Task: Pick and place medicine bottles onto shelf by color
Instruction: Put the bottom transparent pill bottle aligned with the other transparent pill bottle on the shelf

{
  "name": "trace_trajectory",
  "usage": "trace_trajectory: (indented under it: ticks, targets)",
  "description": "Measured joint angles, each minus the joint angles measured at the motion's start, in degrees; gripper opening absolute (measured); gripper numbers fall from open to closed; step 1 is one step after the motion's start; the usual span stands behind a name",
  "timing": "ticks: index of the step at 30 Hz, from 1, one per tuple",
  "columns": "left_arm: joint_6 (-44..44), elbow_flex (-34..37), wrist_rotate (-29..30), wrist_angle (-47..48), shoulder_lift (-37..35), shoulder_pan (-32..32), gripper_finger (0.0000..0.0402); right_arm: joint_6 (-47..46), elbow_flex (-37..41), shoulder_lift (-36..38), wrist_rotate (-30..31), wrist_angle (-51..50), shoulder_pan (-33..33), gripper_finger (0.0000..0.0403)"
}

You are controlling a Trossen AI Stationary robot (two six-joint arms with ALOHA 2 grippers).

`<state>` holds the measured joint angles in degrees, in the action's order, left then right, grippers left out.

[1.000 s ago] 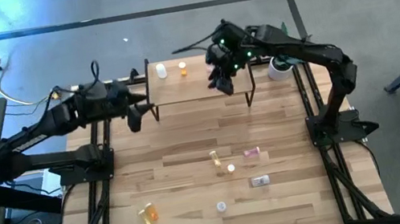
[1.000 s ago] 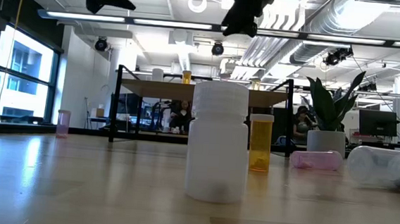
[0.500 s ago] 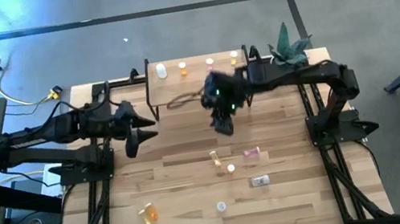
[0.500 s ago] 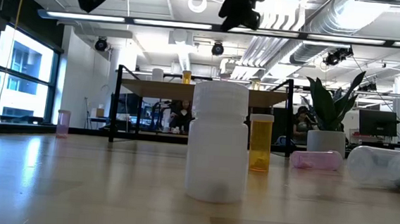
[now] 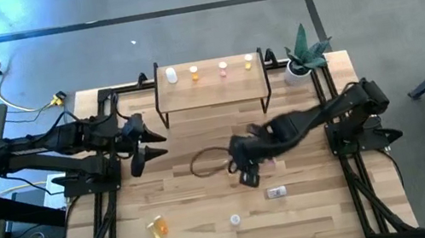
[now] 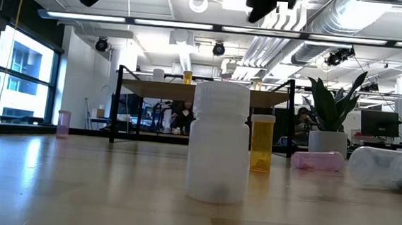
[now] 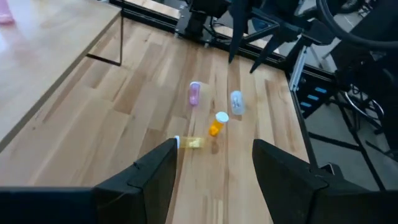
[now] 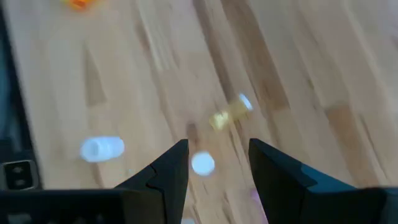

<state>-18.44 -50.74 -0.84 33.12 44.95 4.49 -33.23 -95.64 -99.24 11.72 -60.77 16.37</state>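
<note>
Spanning scene: wood tabletop [image 5: 211,214], grey floor [image 5: 179,21]; left end effector [image 5: 150,144], right end effector [image 5: 247,168] both open, empty.

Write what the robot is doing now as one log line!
right gripper: open, empty, above table bottles | left gripper: open, waiting, left side | shelf: four bottles

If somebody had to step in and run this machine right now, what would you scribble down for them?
Left pincer: open, empty, waiting at the table's left side.
Right pincer: open, empty, over the loose bottles at mid-table.
Done: four bottles stand on the shelf, namely white, orange, pink and yellow.
Left: several bottles on the table, among them an orange bottle, a white-capped bottle and a lying clear bottle.
</note>
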Motion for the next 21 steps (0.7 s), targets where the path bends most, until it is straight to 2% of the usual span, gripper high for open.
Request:
trace_trajectory:
  ticks: [5, 10, 17, 21]
  targets:
    - [0.1, 0.0, 0.0, 0.0, 0.0, -0.9, 0.0197, -7.7, 0.3, 0.0, 2.7, -6.3, 5.0, 0.0158]
    - [-0.3, 0.0, 0.0, 0.0, 0.0, -0.9, 0.0197, -10.6, 4.7, 0.3, 3.1, -7.8, 8.0, 0.0158]
    - [-1.0, 0.0, 1.3, 0.0, 0.0, -0.9, 0.0197, -11.5, 16.4, 2.6, -5.8, -5.5, 9.3, 0.0157]
    - [-1.1, 0.0, 1.6, 0.0, 0.0, -0.9, 0.0197, -10.3, 22.4, 6.0, -9.2, 0.1, 10.3, 0.0151]
